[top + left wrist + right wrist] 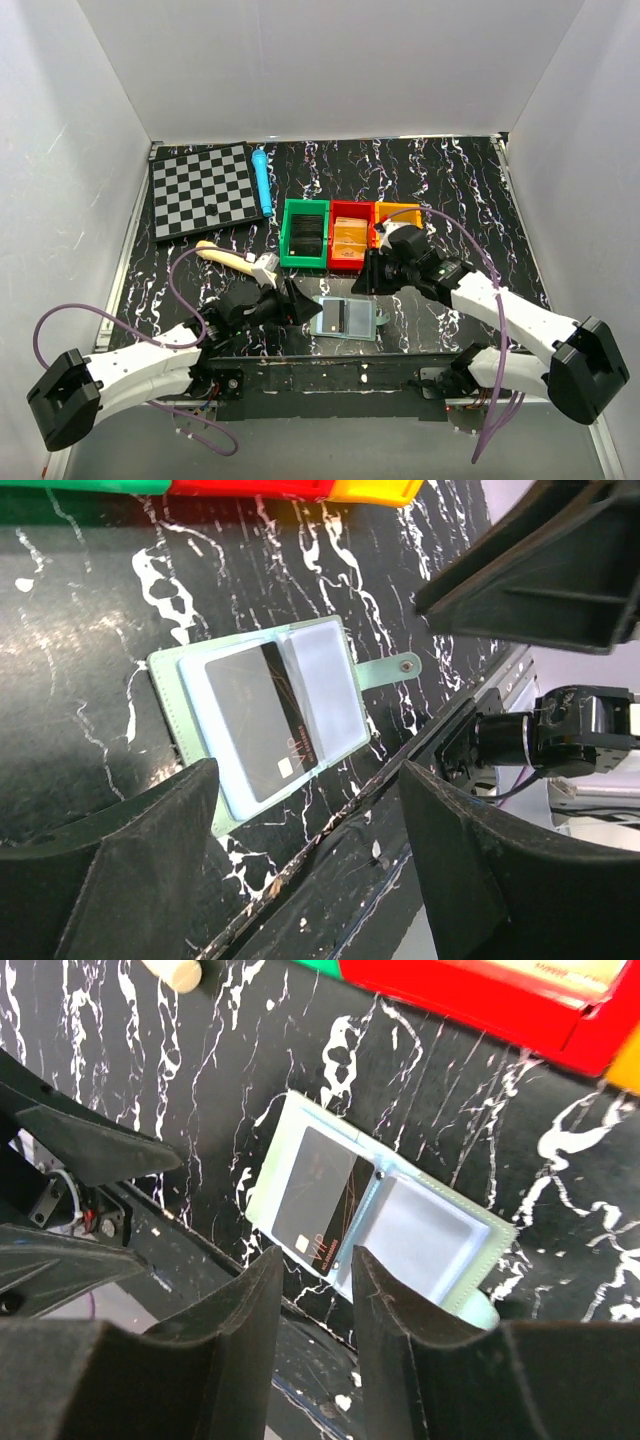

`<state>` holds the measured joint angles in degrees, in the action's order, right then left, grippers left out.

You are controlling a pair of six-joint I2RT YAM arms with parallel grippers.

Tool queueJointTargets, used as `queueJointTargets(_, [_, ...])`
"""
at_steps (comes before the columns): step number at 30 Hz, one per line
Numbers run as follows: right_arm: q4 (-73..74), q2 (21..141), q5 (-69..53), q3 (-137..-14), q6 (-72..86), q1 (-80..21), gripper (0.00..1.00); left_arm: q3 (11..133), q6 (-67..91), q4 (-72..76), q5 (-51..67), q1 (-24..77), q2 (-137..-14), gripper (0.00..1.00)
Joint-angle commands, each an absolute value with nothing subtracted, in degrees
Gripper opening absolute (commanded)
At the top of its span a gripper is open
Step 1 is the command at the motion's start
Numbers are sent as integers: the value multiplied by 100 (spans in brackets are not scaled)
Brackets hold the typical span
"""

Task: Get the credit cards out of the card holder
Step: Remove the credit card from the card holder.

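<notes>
Extraction pending: dark credit card inside open grey-green bifold card holder.
Left pincer spread, right pincer slightly parted, both empty; next, pinch the card's edge.

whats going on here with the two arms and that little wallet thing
The card holder lies open on the table, with a dark card tucked in one panel. The left gripper and the right gripper hover close to it from either side, both open, and neither holds anything. No card is out yet.
</notes>
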<state>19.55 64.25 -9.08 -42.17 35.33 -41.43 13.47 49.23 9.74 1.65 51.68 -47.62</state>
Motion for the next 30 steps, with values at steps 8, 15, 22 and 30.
queueJointTargets(8, [255,7479,-1890,-3753,4377,-4227,31,1371,4781,1460,106,5124,-5475,59])
queueJointTargets(15, [316,8085,-1828,-3885,4473,-4333,34,1152,4913,1617,-88,5115,-5818,44])
queueJointTargets(22, [220,8314,-1679,-3744,4623,-4395,42,1125,4922,1828,0,5115,-6205,30])
queueJointTargets(30, [-158,8534,-1810,-3612,4728,-4412,43,1222,4904,1969,211,5115,-6530,25])
